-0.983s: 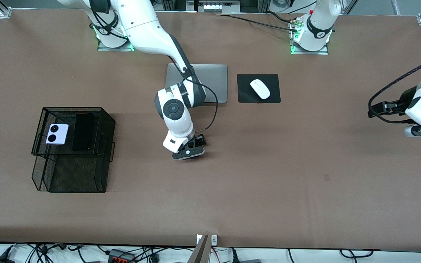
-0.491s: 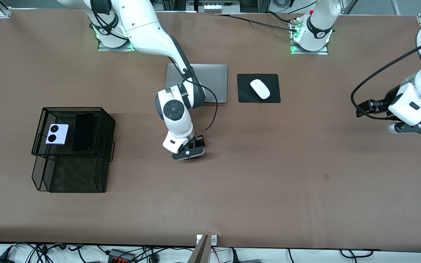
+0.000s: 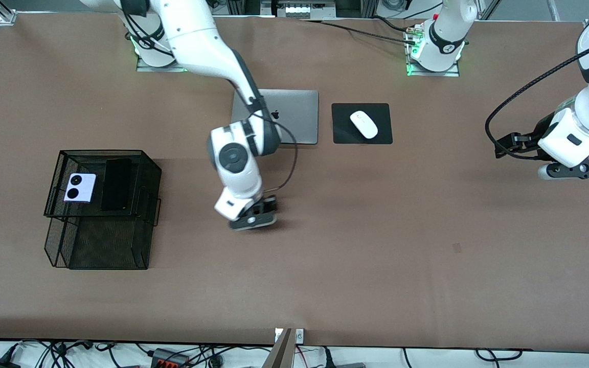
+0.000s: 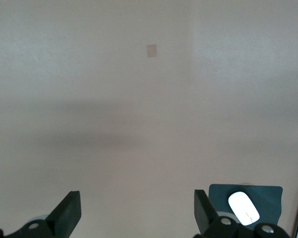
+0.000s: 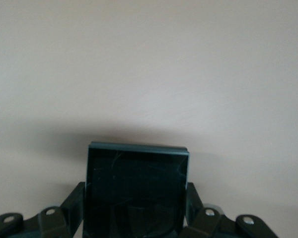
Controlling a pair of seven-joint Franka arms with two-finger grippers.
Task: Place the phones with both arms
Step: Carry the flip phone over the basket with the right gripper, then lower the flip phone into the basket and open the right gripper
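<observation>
My right gripper (image 3: 252, 219) is shut on the small black flip phone (image 5: 136, 191) and holds it over bare table, between the laptop and the mesh tray. The right wrist view shows the phone gripped between both fingers (image 5: 74, 203). The lavender flip phone (image 3: 80, 187) and the long black slab phone (image 3: 116, 184) lie side by side in the upper tier of the black mesh tray (image 3: 143, 158). My left gripper (image 3: 578, 170) is open and empty, over the table at the left arm's end; its fingers (image 4: 69, 213) stand wide apart.
A closed silver laptop (image 3: 294, 115) lies near the bases. Beside it a white mouse (image 3: 364, 124) sits on a black pad (image 3: 343, 134); the mouse also shows in the left wrist view (image 4: 243, 207). The mesh tray's lower tier (image 3: 105, 245) holds nothing.
My right gripper has closed on the black flip phone. My left arm has moved only a little.
</observation>
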